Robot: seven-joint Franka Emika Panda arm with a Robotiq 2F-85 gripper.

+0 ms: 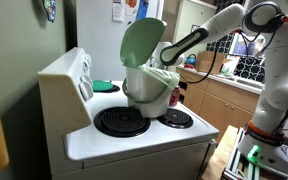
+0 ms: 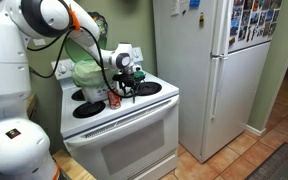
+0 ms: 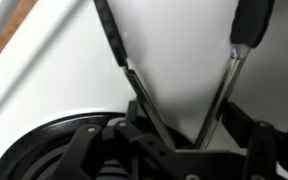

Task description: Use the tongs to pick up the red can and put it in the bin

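Clamped at the bottom edge of the wrist view, the black two-fingered pincer (image 3: 172, 150) grasps the slim dark tongs (image 3: 112, 38). Their two thin arms spread in a V toward the top of the frame, over the white enamel stove top (image 3: 184, 50). A black coil burner (image 3: 29, 150) curves through the lower left corner. In an exterior view the pincer (image 2: 127, 75) sits left of centre, pointing down at the stove. The small dark-red cylindrical drinks can (image 2: 114, 101) is just below it. Whether the tong tips touch the can is too small to tell. In an exterior view the can (image 1: 177, 96) stands upright near mid-frame on the stove. It is just right of the small white bin (image 1: 149, 92), whose round pale-green lid (image 1: 142, 42) is tipped up open.
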